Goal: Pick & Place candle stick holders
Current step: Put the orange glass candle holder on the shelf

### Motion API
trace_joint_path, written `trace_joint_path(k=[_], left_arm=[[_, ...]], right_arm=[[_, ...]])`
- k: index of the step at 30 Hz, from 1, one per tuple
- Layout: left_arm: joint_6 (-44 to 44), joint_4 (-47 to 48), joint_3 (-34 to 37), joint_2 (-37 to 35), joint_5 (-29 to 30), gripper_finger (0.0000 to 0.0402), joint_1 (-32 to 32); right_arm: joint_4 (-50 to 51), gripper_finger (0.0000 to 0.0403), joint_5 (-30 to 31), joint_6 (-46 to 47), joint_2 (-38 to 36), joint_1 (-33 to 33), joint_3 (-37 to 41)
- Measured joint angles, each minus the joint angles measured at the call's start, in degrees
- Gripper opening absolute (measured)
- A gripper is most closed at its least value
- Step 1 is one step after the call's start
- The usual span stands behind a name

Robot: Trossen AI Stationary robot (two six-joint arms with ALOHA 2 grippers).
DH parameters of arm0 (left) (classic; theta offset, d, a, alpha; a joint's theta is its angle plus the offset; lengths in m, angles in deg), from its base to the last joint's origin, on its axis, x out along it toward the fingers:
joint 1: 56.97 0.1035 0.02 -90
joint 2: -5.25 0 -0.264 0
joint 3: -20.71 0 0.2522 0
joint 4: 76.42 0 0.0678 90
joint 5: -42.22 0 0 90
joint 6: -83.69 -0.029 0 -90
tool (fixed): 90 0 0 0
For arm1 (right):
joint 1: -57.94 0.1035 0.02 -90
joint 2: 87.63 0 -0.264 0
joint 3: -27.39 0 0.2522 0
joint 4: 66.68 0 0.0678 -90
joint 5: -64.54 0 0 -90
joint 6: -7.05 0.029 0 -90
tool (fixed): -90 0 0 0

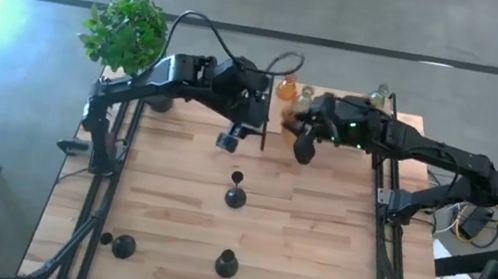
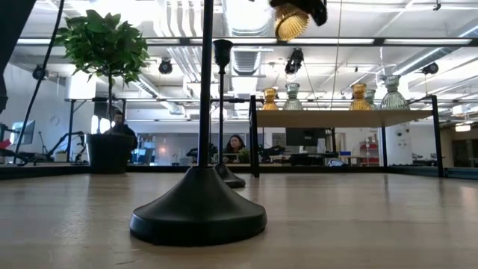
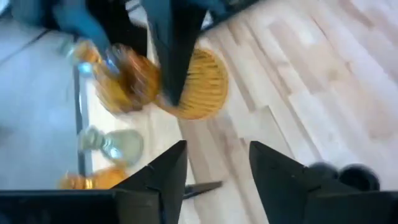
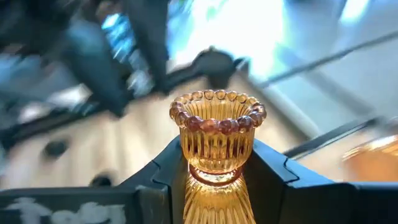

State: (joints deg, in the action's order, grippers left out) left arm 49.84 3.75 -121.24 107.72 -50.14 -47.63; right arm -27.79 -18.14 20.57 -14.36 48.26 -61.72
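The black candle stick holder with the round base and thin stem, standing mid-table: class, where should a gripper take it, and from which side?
Grip the black candle stick holder by its thin upright stem, coming level from the side. The wide flared base looks too broad and low to pinch; the slim stem should fit between open fingers.

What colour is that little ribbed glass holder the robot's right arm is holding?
Amber-orange. The ribbed glass candle holder with a beaded rim shows best in the right wrist view, clamped in the right gripper.
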Motion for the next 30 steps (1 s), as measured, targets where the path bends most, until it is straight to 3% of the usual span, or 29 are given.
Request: trace_joint_path(k=[5,11,17,24,30], left_arm=[[13.7,-3.5,0.9,-2.4,0.2,0.0184,2.0],[16.4,-11.7,7.2,-6.8,6.0,0.0182,2.7],[17.5,-27.8,22.2,-14.3,10.4,0.0182,3.5],[20.0,-51.5,41.7,-22.7,12.2,0.0183,4.8],[20.3,-65.9,53.2,-27.5,14.3,0.0183,4.9]], right_arm=[[-11.3,0.0115,9.3,-4.3,-1.3,2.7,5.7],[-29.5,0.0115,14.2,-6.5,-1.8,3.5,17.6],[-41.9,0.0115,19.2,-6.0,-1.7,3.5,26.9],[-47.2,0.0115,24.2,-8.9,-1.6,3.3,31.3],[-55.2,0.0115,28.0,-10.5,-0.8,1.7,35.4]])
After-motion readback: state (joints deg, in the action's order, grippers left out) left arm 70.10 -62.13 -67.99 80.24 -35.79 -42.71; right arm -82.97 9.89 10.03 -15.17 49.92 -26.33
